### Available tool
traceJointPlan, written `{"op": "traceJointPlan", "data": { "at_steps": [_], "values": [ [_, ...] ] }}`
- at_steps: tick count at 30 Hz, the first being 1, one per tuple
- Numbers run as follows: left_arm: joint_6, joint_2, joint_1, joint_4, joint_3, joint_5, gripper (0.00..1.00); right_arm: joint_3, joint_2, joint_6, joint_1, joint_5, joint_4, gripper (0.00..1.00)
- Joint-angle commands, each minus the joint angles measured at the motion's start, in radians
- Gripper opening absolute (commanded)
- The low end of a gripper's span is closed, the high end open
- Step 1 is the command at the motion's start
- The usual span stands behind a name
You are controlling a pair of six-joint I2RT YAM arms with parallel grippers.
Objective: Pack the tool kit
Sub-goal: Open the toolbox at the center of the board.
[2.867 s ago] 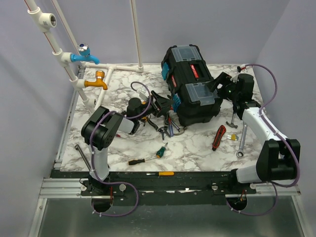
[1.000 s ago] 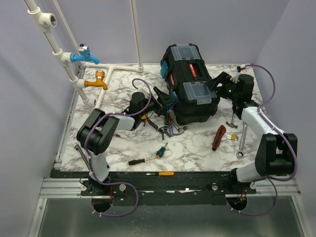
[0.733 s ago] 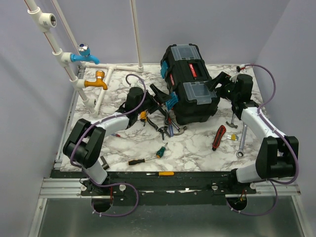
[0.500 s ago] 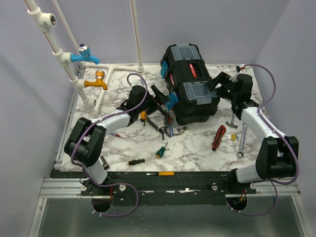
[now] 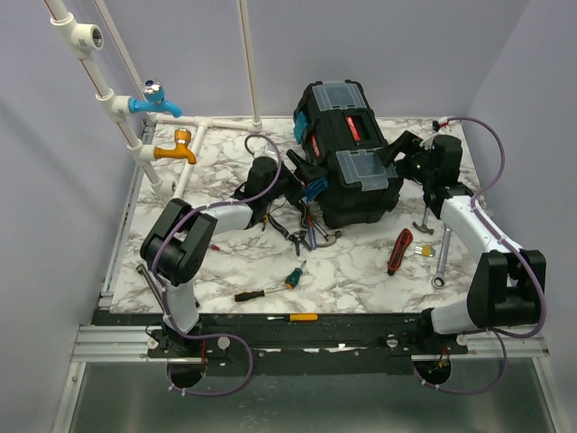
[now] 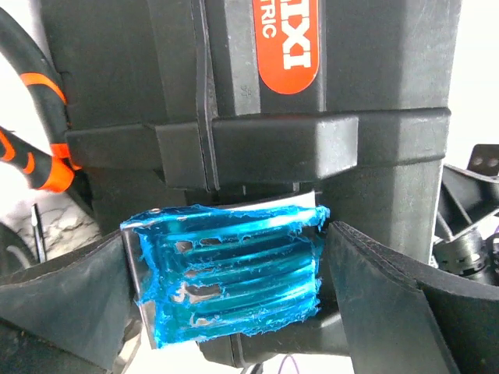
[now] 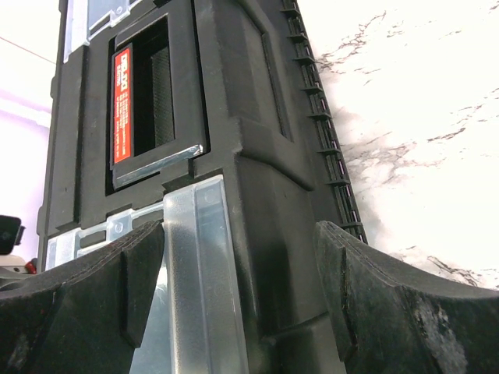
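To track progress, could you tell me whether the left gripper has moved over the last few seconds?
Yes. The left gripper moved right, away from the orange tap, and now straddles the teal latch on the toolbox.

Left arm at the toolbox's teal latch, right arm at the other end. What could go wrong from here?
1. The left tool has open jaws flanking the teal ribbed plastic latch with almost no spare gap; slight misalignment may make a finger slip off.
2. The right tool straddles the opposite end of the large black plastic toolbox, but a firm grip isn't evident; pulling the latch may slide the box onto the loose pliers beside it.
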Motion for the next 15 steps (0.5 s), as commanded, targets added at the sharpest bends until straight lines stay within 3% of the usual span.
{"op": "traceJointPlan", "data": {
  "at_steps": [1, 9, 15],
  "values": [
    [-0.146, 0.055, -0.026, 0.315, -0.058, 0.078, 0.98, -0.043, 0.023, -0.066, 0.012, -0.003, -0.214, 0.84],
    [-0.03, -0.089, -0.009, 0.246, -0.133, 0.041, 0.98, -0.048, 0.022, -0.066, 0.012, -0.013, -0.207, 0.83],
    [-0.057, -0.122, 0.02, 0.402, -0.172, 0.094, 0.98, -0.056, 0.022, -0.064, 0.012, -0.021, -0.201, 0.83]
  ]
}}
